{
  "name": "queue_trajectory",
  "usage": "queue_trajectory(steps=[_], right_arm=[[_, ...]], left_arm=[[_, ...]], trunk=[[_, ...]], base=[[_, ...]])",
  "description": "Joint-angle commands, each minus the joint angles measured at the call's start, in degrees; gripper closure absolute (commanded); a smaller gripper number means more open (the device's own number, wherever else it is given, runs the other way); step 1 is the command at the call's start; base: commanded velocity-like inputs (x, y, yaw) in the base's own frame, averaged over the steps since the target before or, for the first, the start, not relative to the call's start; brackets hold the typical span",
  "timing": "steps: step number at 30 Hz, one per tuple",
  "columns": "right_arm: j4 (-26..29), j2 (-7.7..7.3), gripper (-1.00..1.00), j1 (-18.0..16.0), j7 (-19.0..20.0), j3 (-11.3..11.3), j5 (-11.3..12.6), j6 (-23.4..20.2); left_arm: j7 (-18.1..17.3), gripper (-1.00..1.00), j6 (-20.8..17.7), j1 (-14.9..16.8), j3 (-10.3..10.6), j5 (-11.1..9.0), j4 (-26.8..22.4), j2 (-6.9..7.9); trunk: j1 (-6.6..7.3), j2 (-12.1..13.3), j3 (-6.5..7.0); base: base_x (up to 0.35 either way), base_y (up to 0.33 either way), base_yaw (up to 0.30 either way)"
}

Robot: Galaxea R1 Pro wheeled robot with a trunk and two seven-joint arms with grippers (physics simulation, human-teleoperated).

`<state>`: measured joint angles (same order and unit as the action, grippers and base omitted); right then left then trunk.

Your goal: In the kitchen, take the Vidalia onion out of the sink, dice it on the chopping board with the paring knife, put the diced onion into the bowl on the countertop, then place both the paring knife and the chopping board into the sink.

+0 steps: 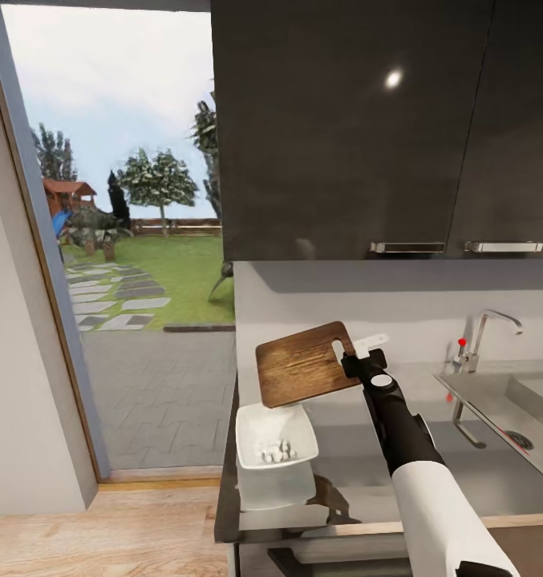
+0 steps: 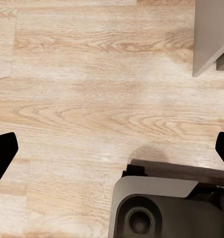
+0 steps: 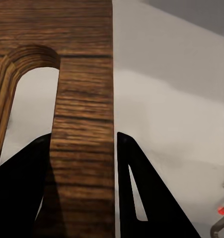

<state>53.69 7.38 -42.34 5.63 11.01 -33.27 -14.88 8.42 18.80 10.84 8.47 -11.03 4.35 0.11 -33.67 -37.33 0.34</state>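
My right gripper (image 1: 354, 361) is shut on the handle-slot end of the brown wooden chopping board (image 1: 301, 365). The board hangs tilted above the countertop (image 1: 359, 473), just over the far edge of the white bowl (image 1: 251, 418). Small white cubes of diced onion (image 1: 275, 453) lie in the bowl. In the right wrist view the board (image 3: 84, 124) stands between the two dark fingers (image 3: 141, 193), beside its slot. The steel sink (image 1: 481, 394) lies to the right. My left gripper (image 2: 112, 148) is open over the wooden floor. The paring knife is partly in view by my right gripper.
A chrome tap (image 1: 489, 327) with a red knob (image 1: 462, 342) stands behind the sink. Dark wall cabinets (image 1: 367, 128) hang above the counter. Left of the counter's end, an open doorway (image 1: 127, 320) gives onto a garden. The robot's base (image 2: 156, 208) sits on the floor below my left gripper.
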Motion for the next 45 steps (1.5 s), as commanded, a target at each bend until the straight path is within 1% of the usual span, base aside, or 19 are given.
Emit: queue_trajectory(steps=[1,12,20,22,23,25,28,30,32,33,35,38,42,43,45], right_arm=[[0.1,0.05,1.0,0.0,0.53,0.24,-0.57,-0.15],[0.1,-0.08,1.0,0.03,0.7,0.32,-0.51,-0.2],[0.1,-0.08,1.0,0.02,0.95,0.92,0.22,-0.61],[0.1,-0.1,1.0,0.03,1.0,1.17,0.92,-0.72],[0.1,-0.09,1.0,0.01,1.04,1.41,1.65,-0.79],[0.1,-0.16,1.0,0.02,1.45,1.8,3.52,-0.99],[0.1,-0.34,1.0,0.0,3.35,2.06,6.11,-2.37],[0.14,-1.06,1.0,-0.01,5.18,2.13,7.23,-4.37],[0.14,-2.32,1.0,0.0,7.03,2.18,8.25,-6.27],[0.14,-2.66,1.0,-0.01,7.41,2.19,8.56,-6.61],[0.13,-3.79,1.0,-0.01,8.48,2.38,10.28,-7.43],[0.11,-4.6,1.0,0.01,9.05,2.46,13.16,-7.98],[0.1,-4.76,1.0,0.03,9.15,4.88,13.63,-8.6],[0.1,-4.75,1.0,0.01,9.19,6.51,13.69,-9.22],[0.1,-4.74,1.0,0.01,9.21,8.28,13.73,-9.7]], left_arm=[[0.02,-1.0,0.34,0.07,0.49,-0.48,0.22,-0.02],[0.02,-1.0,0.35,0.09,0.49,-0.48,0.22,-0.02],[0.02,-1.0,0.36,0.08,0.49,-0.48,0.22,-0.02],[0.02,-1.0,0.36,0.07,0.49,-0.48,0.22,-0.02],[0.02,-1.0,0.36,0.07,0.49,-0.48,0.22,-0.02],[0.02,-1.0,0.36,0.06,0.49,-0.48,0.22,-0.02],[0.02,-1.0,0.36,0.07,0.49,-0.48,0.22,-0.02],[0.02,-1.0,0.35,0.07,0.49,-0.48,0.23,-0.02],[0.02,-1.0,0.35,0.09,0.49,-0.48,0.24,-0.02],[0.02,-1.0,0.33,0.09,0.49,-0.48,0.24,-0.02],[0.02,-1.0,0.33,0.08,0.49,-0.48,0.24,-0.02],[0.02,-1.0,0.31,0.08,0.49,-0.48,0.25,-0.17],[0.02,-1.0,0.28,0.1,0.49,-0.48,0.27,-0.2],[0.02,-1.0,0.28,0.08,0.49,-0.48,0.25,-0.2],[0.02,-1.0,0.27,0.07,0.49,-0.48,0.24,-0.2]], trunk=[[-0.02,-0.03,-0.01],[-0.02,-0.03,-0.01],[-0.02,-0.03,-0.01],[-0.02,-0.03,-0.01],[-0.02,-0.03,-0.01],[-0.02,-0.03,-0.01],[-0.02,-0.03,-0.01],[-0.02,-0.03,-0.01],[-0.02,-0.03,-0.01],[-0.02,-0.03,-0.01],[-0.02,-0.03,-0.01],[-0.02,-0.03,-0.01],[-0.02,-0.03,-0.01],[-0.02,-0.03,-0.01],[-0.02,-0.03,-0.01]], base=[[0.0,0.0,0.0],[0.0,0.0,0.0],[0.0,0.0,0.0],[0.0,0.0,0.0],[0.0,0.0,0.0],[0.0,0.0,0.0],[0.0,0.0,0.0],[0.0,0.0,0.0],[0.0,0.0,0.0],[0.0,0.0,0.0],[0.0,0.0,0.0],[-0.04,0.0,0.0],[-0.207,0.0,0.0],[-0.23,-0.036,0.0],[-0.229,-0.08,0.0]])
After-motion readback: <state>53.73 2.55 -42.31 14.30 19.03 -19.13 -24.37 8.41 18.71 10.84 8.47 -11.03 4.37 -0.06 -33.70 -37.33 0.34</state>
